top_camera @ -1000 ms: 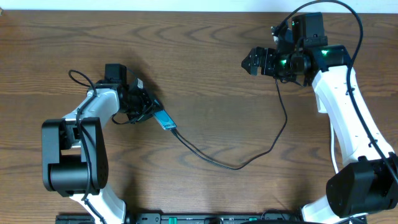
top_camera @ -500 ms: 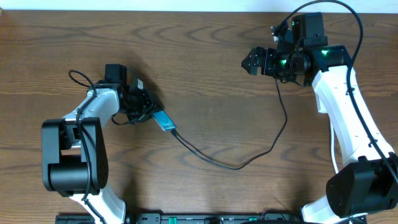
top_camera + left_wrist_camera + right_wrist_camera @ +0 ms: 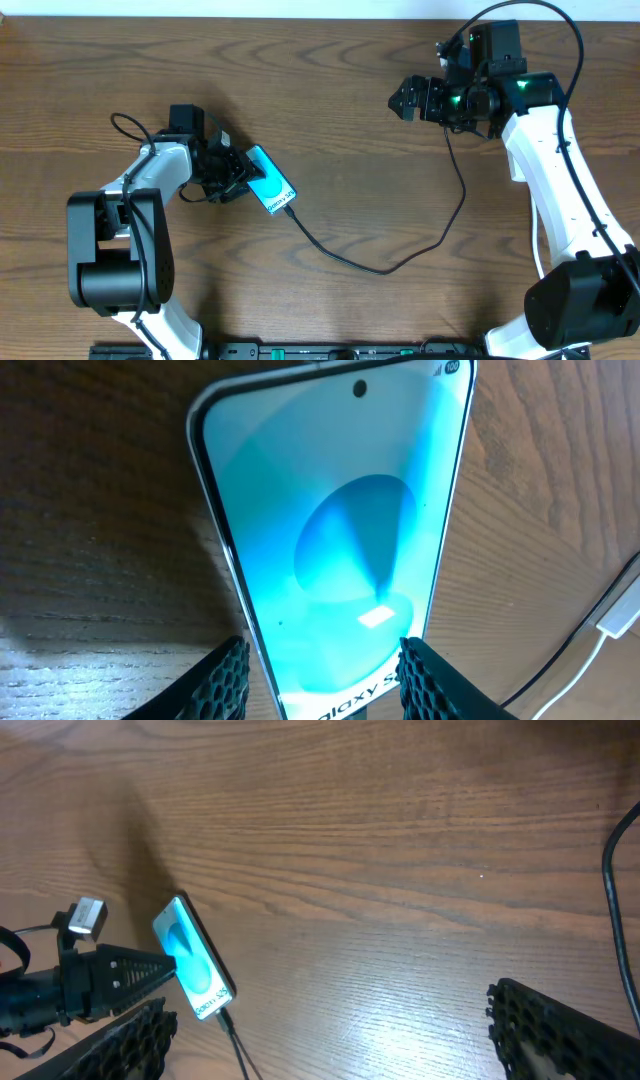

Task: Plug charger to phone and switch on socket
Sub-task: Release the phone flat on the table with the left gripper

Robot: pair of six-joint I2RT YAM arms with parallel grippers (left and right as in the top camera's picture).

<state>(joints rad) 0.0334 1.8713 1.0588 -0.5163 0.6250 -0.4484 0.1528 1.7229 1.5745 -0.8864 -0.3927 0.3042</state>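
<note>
The left gripper [image 3: 318, 675] straddles the near end of the phone [image 3: 340, 530]. Its jaws are partly spread, one finger along each long edge. A thin dark gap shows beside the left finger, so there is no visible clamp. The phone rests on the wooden table [image 3: 330, 60] with its teal screen facing up. The charger [image 3: 370, 268] meets one end of the phone and curves across the table towards the right arm. Farthest off, the right gripper [image 3: 398, 100] hangs wide open, holding nothing.

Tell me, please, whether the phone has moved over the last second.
Yes. Overhead, the phone has tipped from nearly edge-on to screen-up, and it now spreads farther toward the far edge of the table.
</note>
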